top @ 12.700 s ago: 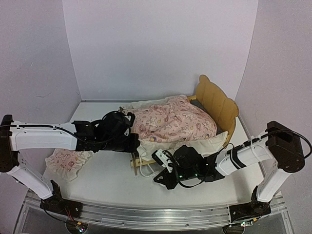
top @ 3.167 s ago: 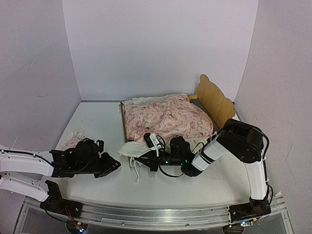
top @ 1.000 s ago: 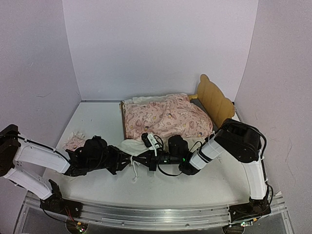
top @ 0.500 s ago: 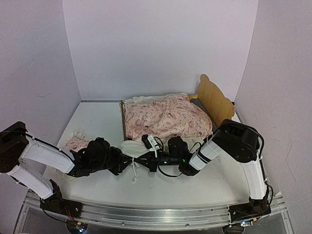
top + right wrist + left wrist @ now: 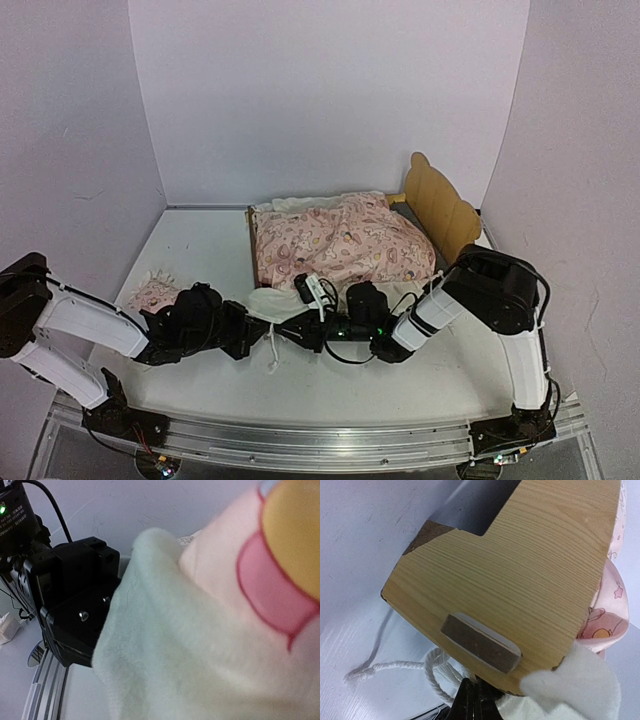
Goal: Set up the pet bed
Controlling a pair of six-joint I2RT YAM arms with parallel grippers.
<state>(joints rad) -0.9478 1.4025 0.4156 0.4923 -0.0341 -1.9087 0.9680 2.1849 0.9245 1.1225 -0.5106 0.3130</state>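
Blanket (image 5: 340, 240) drapes pet bed (image 5: 440, 205); left gripper (image 5: 472, 697) pinched shut beside its cord (image 5: 395, 666), probably to straighten it; right gripper's (image 5: 290, 333) opening hidden.

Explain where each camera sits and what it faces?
Top external: high behind the arms, looking down on the pet bed; both arms show.
Left wrist: on the left arm, facing the bed's plywood; its shut left pincer shows.
Right wrist: on the right arm, pressed into the blanket; fingers hidden.
Shared: the blanket, in all three.
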